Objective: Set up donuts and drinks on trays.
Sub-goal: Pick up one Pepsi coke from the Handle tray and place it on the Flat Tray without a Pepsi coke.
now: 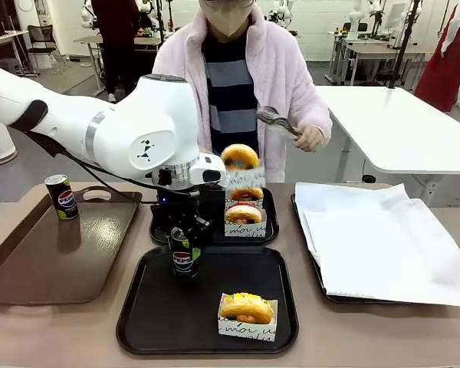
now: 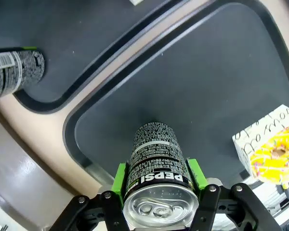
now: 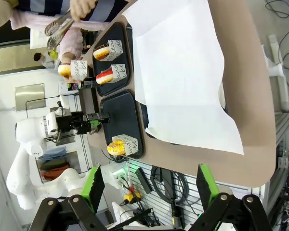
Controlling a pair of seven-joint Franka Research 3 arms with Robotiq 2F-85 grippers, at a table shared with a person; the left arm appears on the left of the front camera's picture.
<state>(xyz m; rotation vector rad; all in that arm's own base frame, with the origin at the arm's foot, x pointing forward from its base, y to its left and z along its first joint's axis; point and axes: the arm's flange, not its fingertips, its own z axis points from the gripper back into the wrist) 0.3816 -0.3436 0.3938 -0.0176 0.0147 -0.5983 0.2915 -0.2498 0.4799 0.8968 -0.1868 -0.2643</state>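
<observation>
From the front, the left gripper clamps a soda can upright over the near black tray, likely to set it beside the one sleeved donut; the far tray carries two sleeved donuts, and a third is held above it; the left wrist view shows green pads squeezing that can; in the right wrist view, the right gripper stands apart, empty.

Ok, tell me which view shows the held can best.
Left wrist view: the can sits close up between the left pincer's green pads, print readable. Front view shows it small, partly behind the pincer. Right wrist view shows it tiny and sideways.
</observation>
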